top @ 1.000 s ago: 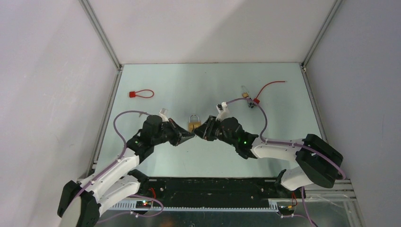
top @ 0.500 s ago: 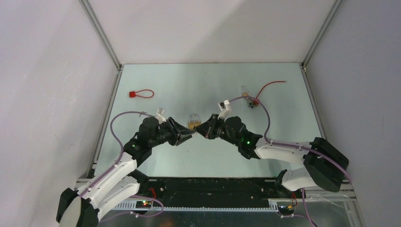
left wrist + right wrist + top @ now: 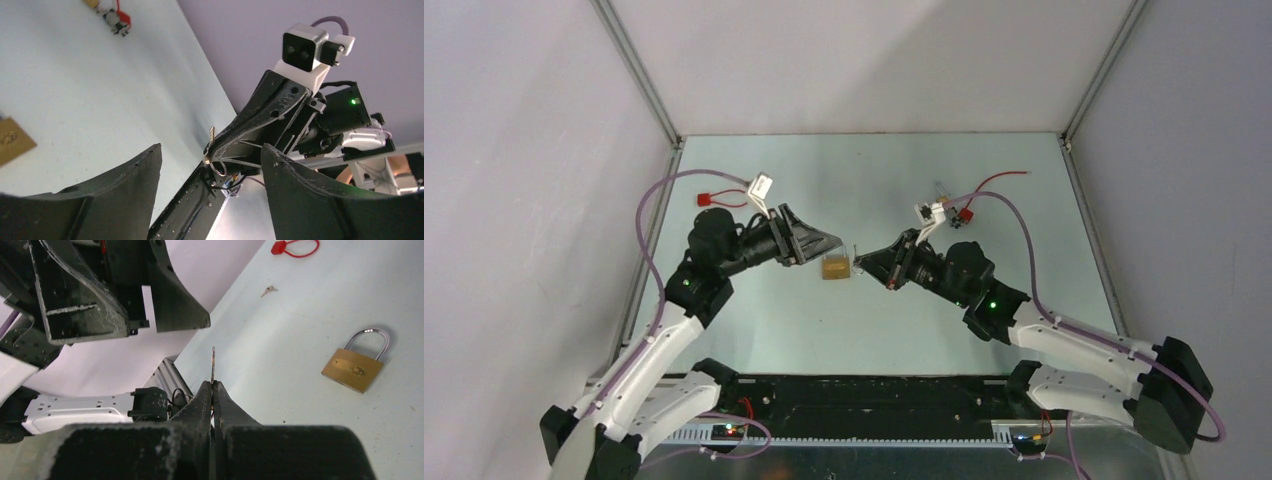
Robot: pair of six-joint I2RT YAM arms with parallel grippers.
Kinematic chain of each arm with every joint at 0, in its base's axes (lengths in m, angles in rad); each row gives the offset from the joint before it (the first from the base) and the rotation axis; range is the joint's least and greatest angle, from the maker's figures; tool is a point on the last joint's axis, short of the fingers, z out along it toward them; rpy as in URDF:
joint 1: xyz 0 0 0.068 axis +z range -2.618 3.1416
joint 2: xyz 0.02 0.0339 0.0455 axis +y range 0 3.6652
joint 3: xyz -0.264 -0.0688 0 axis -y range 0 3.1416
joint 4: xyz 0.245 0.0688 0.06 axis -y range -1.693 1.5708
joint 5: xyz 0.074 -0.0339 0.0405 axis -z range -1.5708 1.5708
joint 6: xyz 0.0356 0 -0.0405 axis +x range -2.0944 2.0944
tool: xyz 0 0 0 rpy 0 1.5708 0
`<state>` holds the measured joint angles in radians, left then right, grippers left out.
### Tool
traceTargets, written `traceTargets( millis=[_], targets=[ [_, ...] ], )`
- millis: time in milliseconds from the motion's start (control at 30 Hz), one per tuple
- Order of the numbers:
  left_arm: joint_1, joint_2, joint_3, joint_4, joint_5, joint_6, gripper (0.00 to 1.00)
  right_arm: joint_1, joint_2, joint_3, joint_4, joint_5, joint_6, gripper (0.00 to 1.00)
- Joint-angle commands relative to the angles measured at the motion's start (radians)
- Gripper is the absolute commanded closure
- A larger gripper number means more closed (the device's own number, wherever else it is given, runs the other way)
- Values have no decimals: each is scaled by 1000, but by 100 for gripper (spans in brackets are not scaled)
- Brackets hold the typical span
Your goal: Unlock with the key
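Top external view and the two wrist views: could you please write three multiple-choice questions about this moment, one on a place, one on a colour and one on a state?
1. Where is the brass padlock?
A. hanging on a wall
B. lifted in the air
C. lying on the table

2. What colour is the plastic tag at the far left of the table?
A. blue
B. red
C. green

3. In what state is the right claw?
A. shut on the key
B. wide open and empty
C. shut on the padlock

Answers:
1 C: the right wrist view shows it flat on the surface with nothing gripping it.
2 B: it is plainly red in the top view.
3 A: the claw is closed and the thin key blade sticks out of its tip.
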<state>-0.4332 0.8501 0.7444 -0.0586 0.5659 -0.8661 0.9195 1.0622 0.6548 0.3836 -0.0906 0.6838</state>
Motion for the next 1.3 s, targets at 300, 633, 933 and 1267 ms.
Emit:
traceTargets(
  millis=[300, 633, 933, 1267],
  targets=[
    [-82, 109, 164, 44, 175, 227, 39, -38, -95, 31, 12, -185, -112, 100],
    [-152, 149, 183, 83, 153, 230, 50, -59, -105, 40, 25, -217, -112, 100],
    [-186, 164, 181, 128, 127, 209, 58, -69, -98, 40, 67, -235, -97, 100],
    [-195, 172, 166, 163, 108, 190, 60, -68, -73, 40, 126, -248, -70, 100]
  ],
)
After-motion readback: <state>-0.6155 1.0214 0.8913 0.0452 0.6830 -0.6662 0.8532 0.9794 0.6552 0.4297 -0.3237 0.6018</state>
